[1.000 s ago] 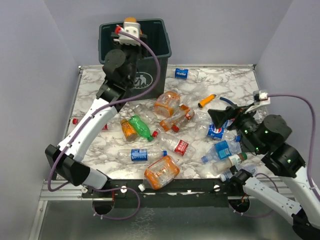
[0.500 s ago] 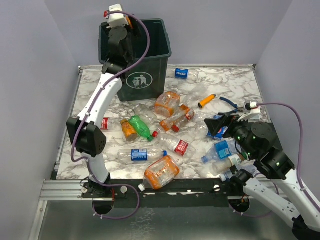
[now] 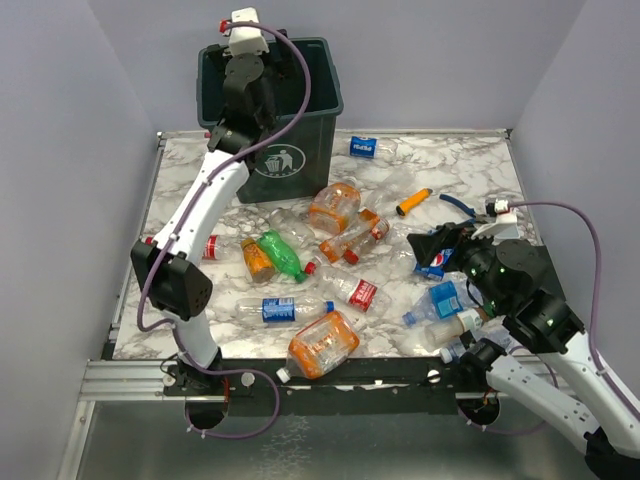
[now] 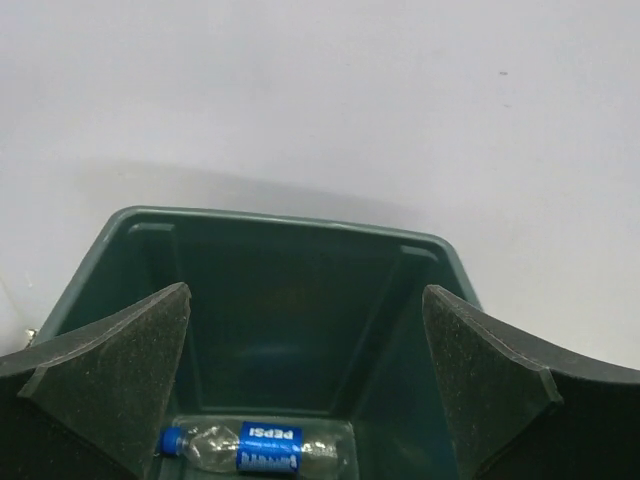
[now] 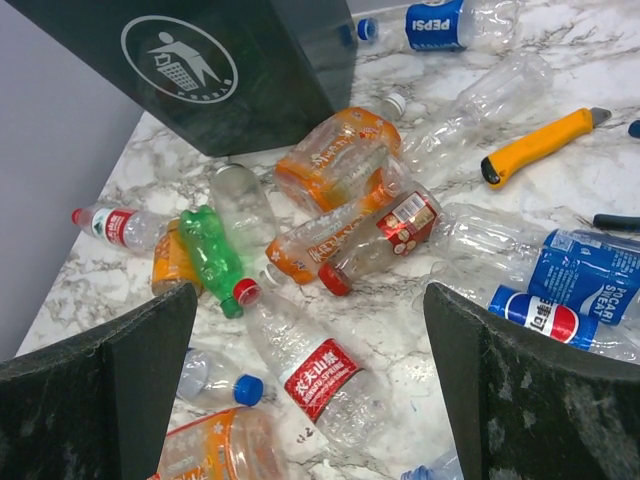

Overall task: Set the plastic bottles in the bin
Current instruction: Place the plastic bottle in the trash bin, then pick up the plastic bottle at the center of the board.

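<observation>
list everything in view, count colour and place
bin: one, dark green, far left of the table
pepsi bottle: one, clear with blue label, lying on the bin floor
green bottle: one, green, left of centre
big orange bottles: two, orange-tinted, one mid-table, one at the near edge
other bottles: roughly ten, mostly clear with blue or red labels, scattered
orange tool: one, orange, right of centre
pliers: one, blue-handled, beside the orange tool
table: one, white marble, under everything
left gripper: one, black, open above the bin
right gripper: one, black, open over the right-hand bottles
</observation>
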